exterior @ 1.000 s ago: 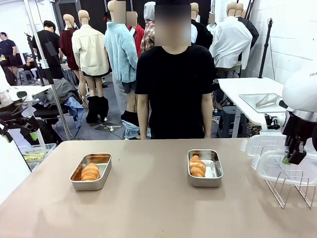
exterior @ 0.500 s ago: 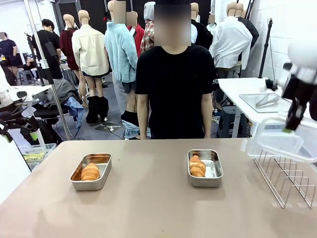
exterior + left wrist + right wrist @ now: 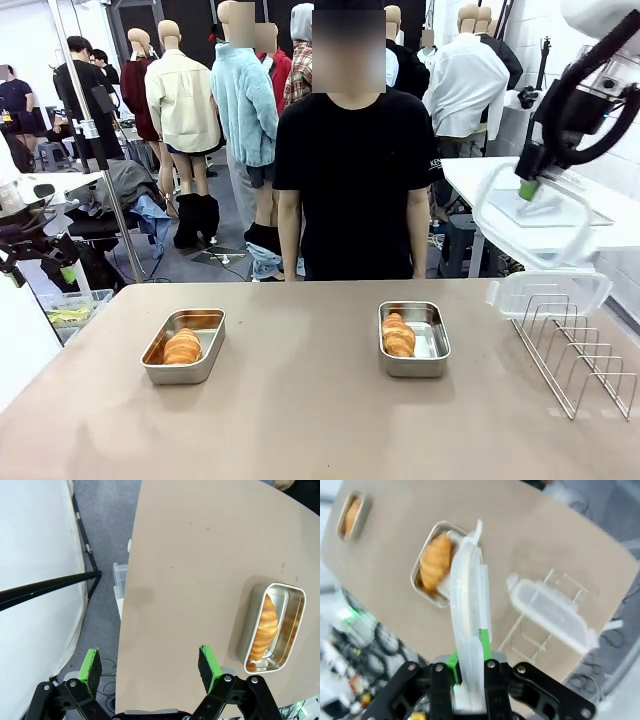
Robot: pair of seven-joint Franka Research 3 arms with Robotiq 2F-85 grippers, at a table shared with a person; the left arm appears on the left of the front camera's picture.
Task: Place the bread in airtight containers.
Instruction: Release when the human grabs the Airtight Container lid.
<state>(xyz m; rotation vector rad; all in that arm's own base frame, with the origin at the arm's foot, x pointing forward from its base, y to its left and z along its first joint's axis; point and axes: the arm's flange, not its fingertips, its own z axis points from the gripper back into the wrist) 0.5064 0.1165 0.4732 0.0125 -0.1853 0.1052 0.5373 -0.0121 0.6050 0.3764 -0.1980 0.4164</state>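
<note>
Right pincer (image 3: 527,186) pinching clear lid (image 3: 545,232), raised higher above wire rack (image 3: 585,355), left pincer (image 3: 150,666) spread

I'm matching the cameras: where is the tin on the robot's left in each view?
Front view: left tin, on the table's left half.
Left wrist view: right side, lower half.
Right wrist view: top-left corner.
Shared landmark: the croissant roll lying in it.

No legible text, label, brand, number or sign on the table, tins, lids, rack or arms, small white print on the black sleeve (image 3: 434,164) of the person across the table, too small and blurred to read
</note>
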